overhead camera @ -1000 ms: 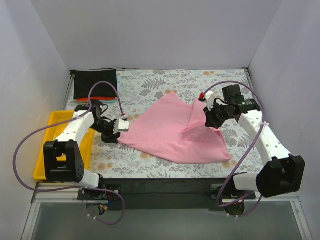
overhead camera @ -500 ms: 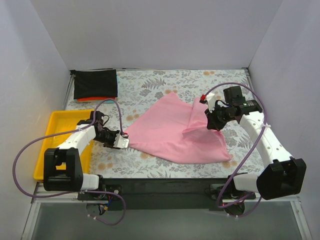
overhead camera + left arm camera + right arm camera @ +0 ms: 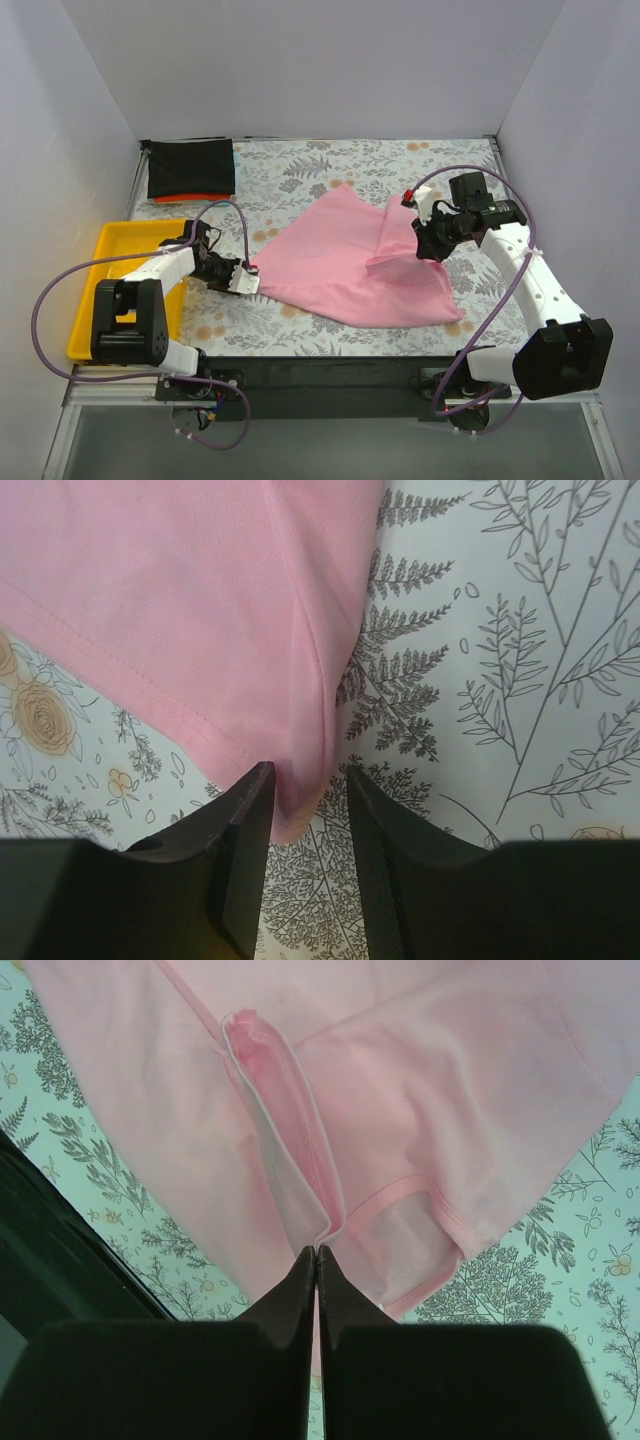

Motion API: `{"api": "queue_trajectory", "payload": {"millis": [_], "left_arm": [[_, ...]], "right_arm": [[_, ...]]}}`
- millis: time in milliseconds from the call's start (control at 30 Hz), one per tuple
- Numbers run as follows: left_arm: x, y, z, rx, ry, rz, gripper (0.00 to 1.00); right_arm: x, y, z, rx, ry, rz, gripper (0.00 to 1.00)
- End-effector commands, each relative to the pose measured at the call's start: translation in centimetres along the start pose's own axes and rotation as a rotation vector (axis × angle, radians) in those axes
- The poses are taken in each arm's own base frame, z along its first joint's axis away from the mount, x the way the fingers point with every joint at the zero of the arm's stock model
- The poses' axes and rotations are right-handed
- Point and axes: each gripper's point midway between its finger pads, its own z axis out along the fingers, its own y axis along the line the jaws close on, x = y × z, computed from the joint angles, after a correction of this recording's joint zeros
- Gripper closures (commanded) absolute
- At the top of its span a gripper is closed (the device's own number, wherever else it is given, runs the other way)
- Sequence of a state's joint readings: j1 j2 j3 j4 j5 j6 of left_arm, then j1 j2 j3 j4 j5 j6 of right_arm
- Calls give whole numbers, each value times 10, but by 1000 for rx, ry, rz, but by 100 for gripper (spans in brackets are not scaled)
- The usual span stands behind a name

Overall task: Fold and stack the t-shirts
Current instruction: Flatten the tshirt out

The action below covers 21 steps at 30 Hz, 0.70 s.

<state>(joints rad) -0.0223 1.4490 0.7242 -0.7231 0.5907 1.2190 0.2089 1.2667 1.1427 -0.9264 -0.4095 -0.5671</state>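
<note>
pinching a raised fold of the pink t-shirt (image 3: 420, 1100), the right gripper (image 3: 316, 1252) has its fingers pressed flat together. the left gripper (image 3: 305, 780) is slightly parted, the shirt's corner lying between its fingers, the rest spreading beyond the tips over the floral cloth (image 3: 500, 630).

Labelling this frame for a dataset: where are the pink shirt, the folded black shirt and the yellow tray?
pink shirt (image 3: 340, 265), top view, flat middle.
black shirt (image 3: 190, 168), top view, centre of fold.
yellow tray (image 3: 125, 238), top view, far end.

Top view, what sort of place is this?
Likely a robot lab cell: white walls box in a floral-clothed table, left arm and right arm bolted at its edge, pink t-shirt between.
</note>
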Motion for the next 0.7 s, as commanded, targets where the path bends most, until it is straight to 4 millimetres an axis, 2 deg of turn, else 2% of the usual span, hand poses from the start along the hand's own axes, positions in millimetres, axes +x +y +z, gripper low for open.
{"api": "queue_trajectory", "payload": {"millis": [0,133,300,367,433,467,500,567,600,633,667], "left_arm": [[9,7,2,-32,32,24,66],[16,18,4,-55,44,-11,69],[16,26,2,-78,45,-13,93],[9,29,-4,-98,31,-11,100],[0,34,-11,-108,5,-23,100],[-10,36,-18,-120,-24,-59,100],[-15,45,-24,-148,-39,-75,100],[-36,78,-50,-239,-94,-124,100],[-43,87,-60,-265,-122,-244,100],[-51,104,-74,-309,-143,-281,100],[-64,132,-99,-382,-170,-296,100]], "right_arm": [[-14,-4,-14,29,-37,-37,99],[-16,-6,-16,38,-43,-43,99],[-23,-10,-20,55,-60,-48,99],[-26,-12,-23,65,-69,-51,99],[-36,-16,-31,87,-92,-62,99],[-47,-22,-40,116,-117,-73,99],[-56,-27,-47,138,-135,-82,99],[-70,-39,-64,198,-168,-87,99],[-81,-49,-77,251,-193,-99,99],[-101,-56,-100,312,-251,-120,99],[-111,-67,-119,373,-284,-112,99]]}}
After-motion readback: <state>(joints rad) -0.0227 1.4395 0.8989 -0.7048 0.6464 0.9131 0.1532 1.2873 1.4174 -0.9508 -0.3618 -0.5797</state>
